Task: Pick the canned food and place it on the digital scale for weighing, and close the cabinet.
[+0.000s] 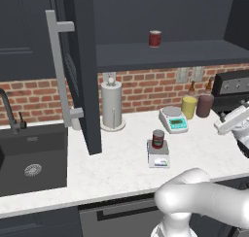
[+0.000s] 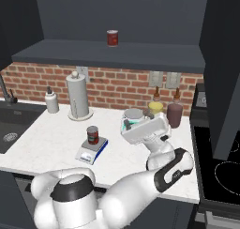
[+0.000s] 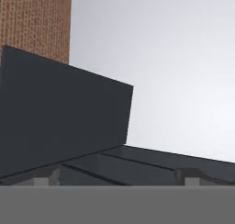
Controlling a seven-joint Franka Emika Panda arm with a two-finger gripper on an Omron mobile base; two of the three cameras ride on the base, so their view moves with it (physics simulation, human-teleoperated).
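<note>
A home kitchen: a white marble-look counter (image 1: 121,158) runs beneath a red brick backsplash (image 1: 146,88), with a black sink basin (image 1: 34,158) and dark curved tap (image 1: 7,110) at one end and a black glass cooktop (image 2: 218,176) at the other. Charcoal flat-panel wall cabinets (image 1: 82,61) hang overhead, and a grey upright paper-towel holder (image 1: 111,107) stands by the wall.

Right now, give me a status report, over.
Tool: raised over the right counter, state unclear. Canned food sits on the digital scale. Cabinet door stands open, jutting over the counter; not yet closed.
</note>
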